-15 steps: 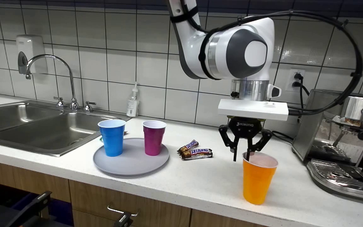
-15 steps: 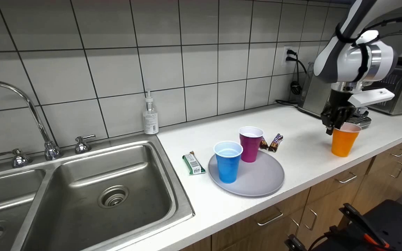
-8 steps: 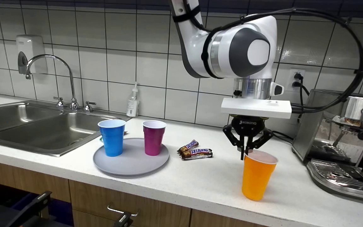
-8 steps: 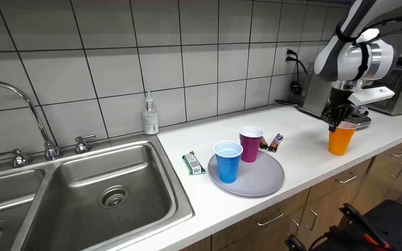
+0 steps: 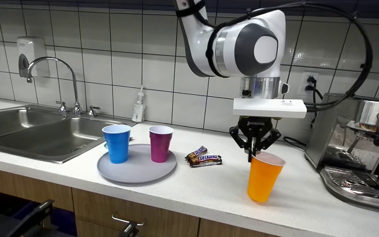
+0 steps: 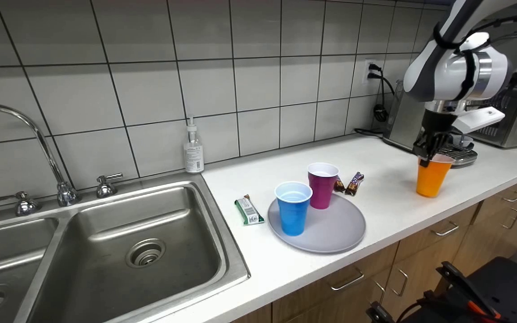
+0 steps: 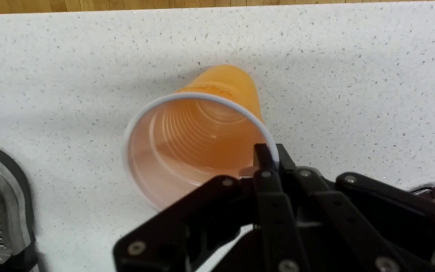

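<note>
An orange cup [image 5: 264, 180] with a pale inside is pinched at its rim by my gripper [image 7: 276, 156]. In the wrist view one finger [image 7: 264, 156] is inside the cup and the other outside, with the white rim between them. The cup leans, its base toward the counter's front edge; whether the base touches the counter I cannot tell. In both exterior views a grey plate [image 5: 137, 176] bears a blue cup [image 5: 117, 144] and a magenta cup [image 6: 322, 186], both upright. Two Snickers bars [image 5: 206, 160] lie between the plate and my gripper.
An espresso machine [image 5: 350, 158] stands to the right of the orange cup, and its drip tray shows in the wrist view. A green-wrapped bar [image 6: 249, 211] lies between plate and sink [image 6: 137, 242]. A soap bottle [image 6: 193, 150] stands by the tiled wall.
My fingers have come together on the cup's rim. The orange cup has since tilted and moved up and to the left in an exterior view, along with the arm. Other things are unmoved.
</note>
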